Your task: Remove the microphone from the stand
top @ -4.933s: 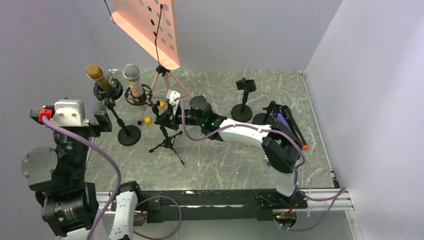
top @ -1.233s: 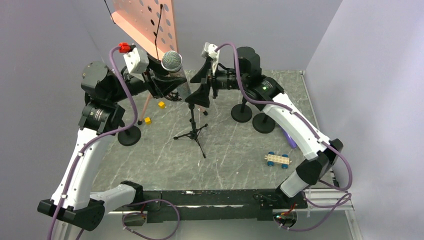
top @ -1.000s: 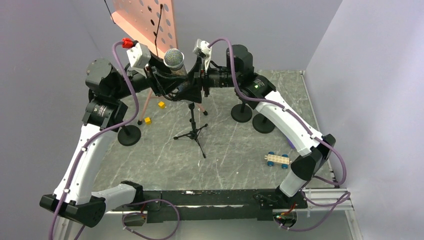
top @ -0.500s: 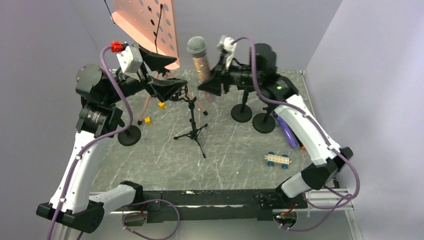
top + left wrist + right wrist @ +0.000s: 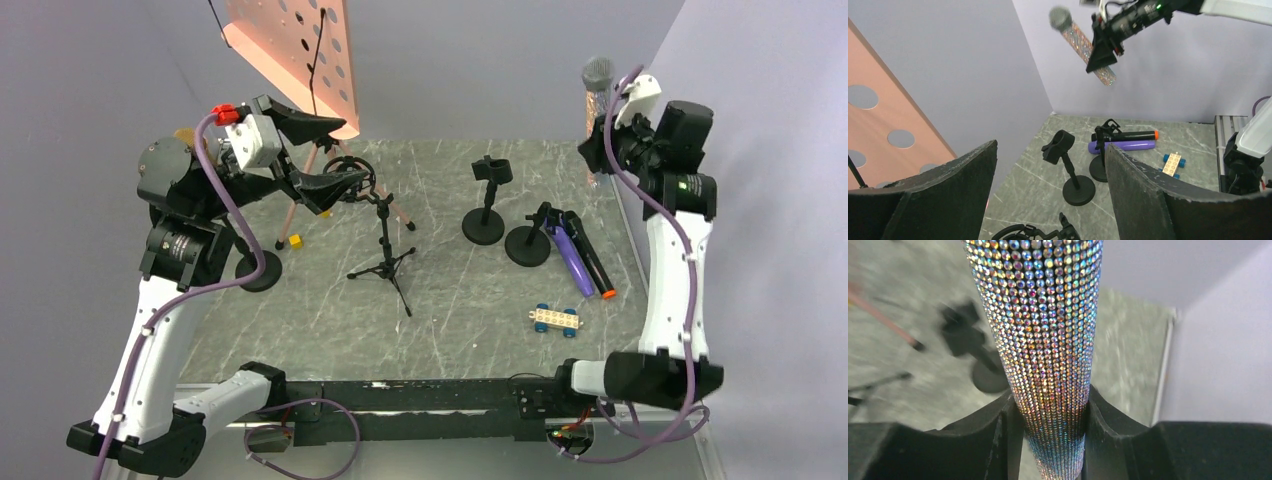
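The microphone (image 5: 596,95), with a grey mesh head and a glittery body, stands upright in the air at the far right, well clear of the stand. My right gripper (image 5: 598,148) is shut on its lower body. The right wrist view shows the sparkling shaft (image 5: 1040,340) pinched between both fingers (image 5: 998,435). The tripod stand (image 5: 385,240) is near mid-table, and its shock-mount ring (image 5: 350,180) holds nothing. My left gripper (image 5: 318,155) hangs open just left of that ring. In the left wrist view the left gripper (image 5: 1050,150) has nothing between its fingers, and the microphone (image 5: 1080,42) shows far off.
Two short black clip stands (image 5: 485,205) (image 5: 528,240) stand right of centre. Beside them lie a purple and a black marker (image 5: 578,258) and a small block car (image 5: 556,319). A pink perforated music stand (image 5: 295,50) rises at the back left. A round stand base (image 5: 258,270) and a yellow cube (image 5: 295,240) sit nearby.
My right gripper closed on the microphone, took it from my left gripper and carried it to the far right. My left gripper let go, opened and drew back left.
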